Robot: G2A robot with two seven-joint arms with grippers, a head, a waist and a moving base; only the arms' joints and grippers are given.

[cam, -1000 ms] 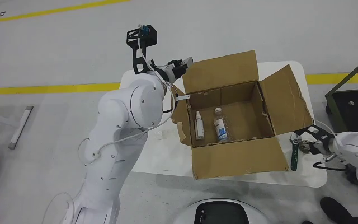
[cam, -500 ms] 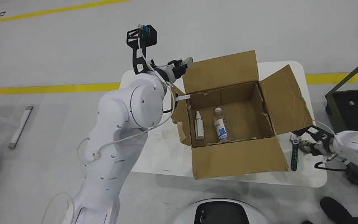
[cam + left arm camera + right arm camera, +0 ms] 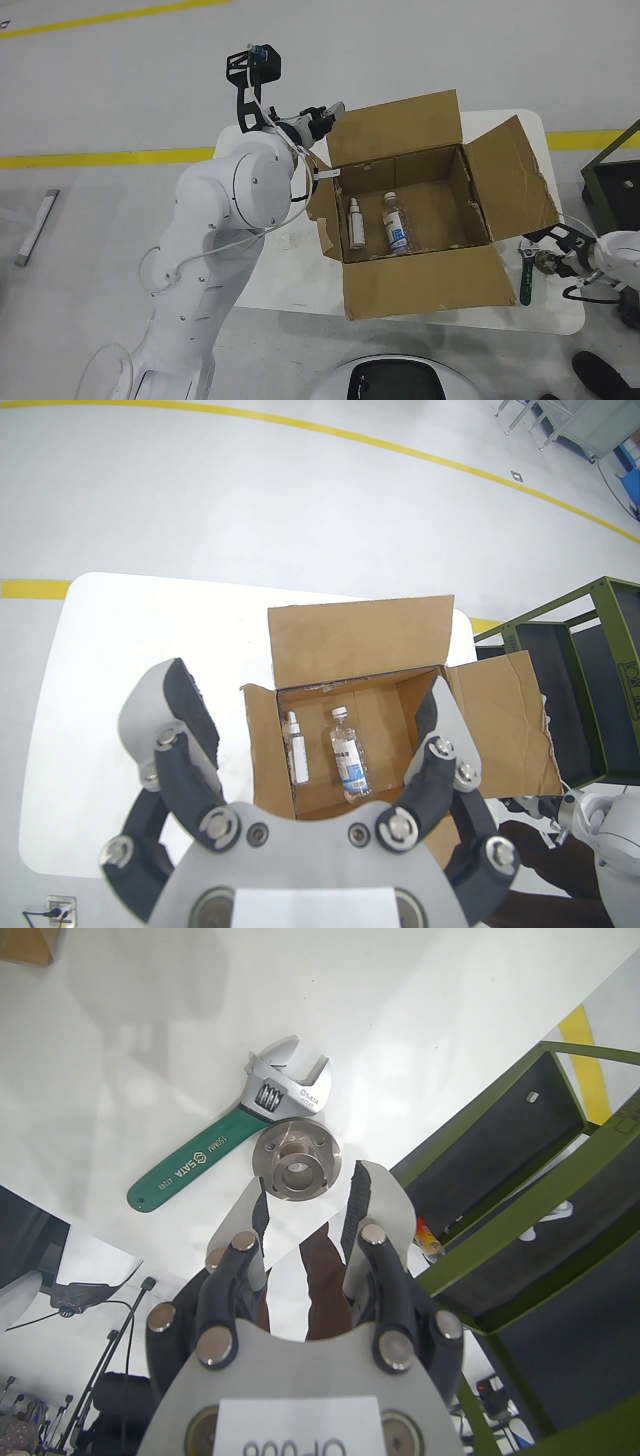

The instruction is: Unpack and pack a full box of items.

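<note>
Right gripper (image 3: 307, 1180): jaws moderately open, empty, lined up on the metal flange (image 3: 297, 1159) just off its tips. Wrench (image 3: 200, 1158) lies against the flange's far side; both look unpacked. Left gripper (image 3: 307, 687): wide open, empty, above the box (image 3: 265, 750). Spray bottle (image 3: 298, 752) and clear bottle (image 3: 350, 762) lie flat inside.

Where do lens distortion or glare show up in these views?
Left wrist view: the yellow floor line bows in a curve, and the table glares white. Right wrist view: the wrench head shines. Top view: the yellow floor line runs straight.
</note>
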